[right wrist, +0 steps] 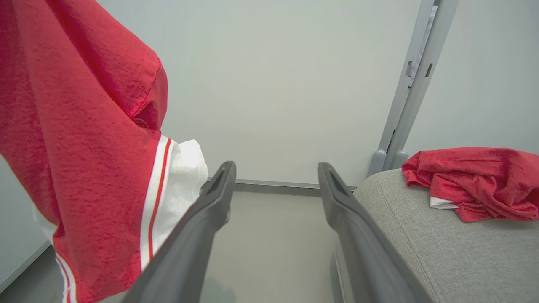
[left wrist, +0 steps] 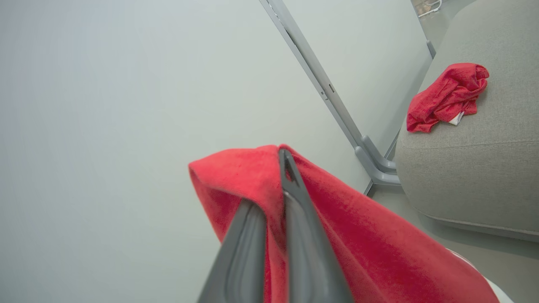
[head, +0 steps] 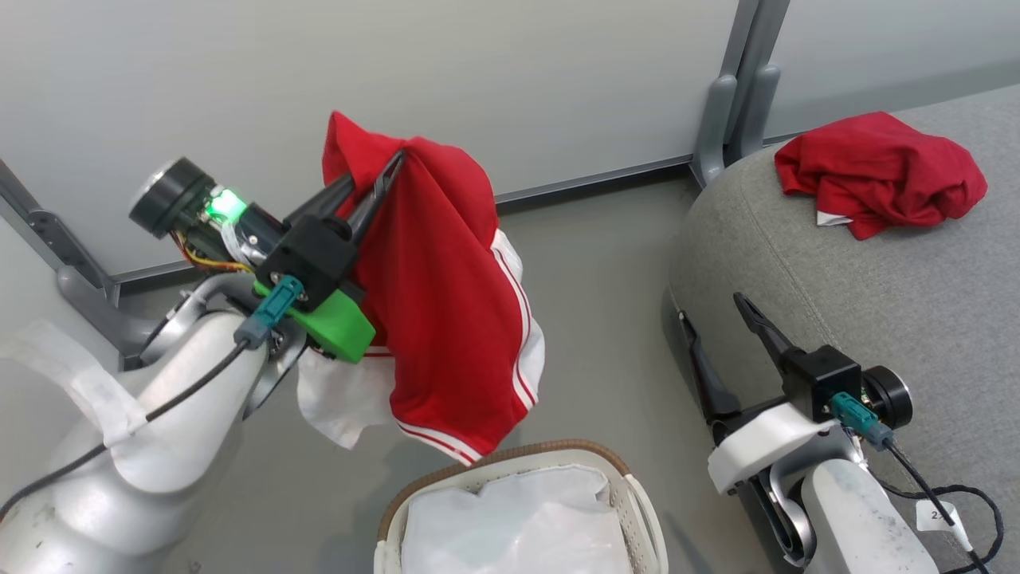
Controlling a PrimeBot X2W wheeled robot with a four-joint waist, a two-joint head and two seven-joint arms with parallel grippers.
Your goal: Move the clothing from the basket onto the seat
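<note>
My left gripper (head: 381, 177) is shut on a red garment (head: 446, 303) with white stripes and white trim, which hangs in the air above and left of the basket (head: 510, 470). In the left wrist view the fingers (left wrist: 294, 202) pinch the red cloth (left wrist: 358, 235) near its top fold. The basket holds a white cloth liner (head: 518, 526). A second red garment (head: 880, 171) lies crumpled on the grey seat (head: 876, 295); it is also in the left wrist view (left wrist: 446, 97) and the right wrist view (right wrist: 476, 181). My right gripper (head: 713, 311) is open beside the seat's front edge, holding nothing.
A pale wall panel (head: 398, 72) with a grey post and foot (head: 729, 104) stands behind. Grey floor (head: 606, 287) lies between the basket and the seat. A dark cable (head: 948, 494) loops by my right wrist.
</note>
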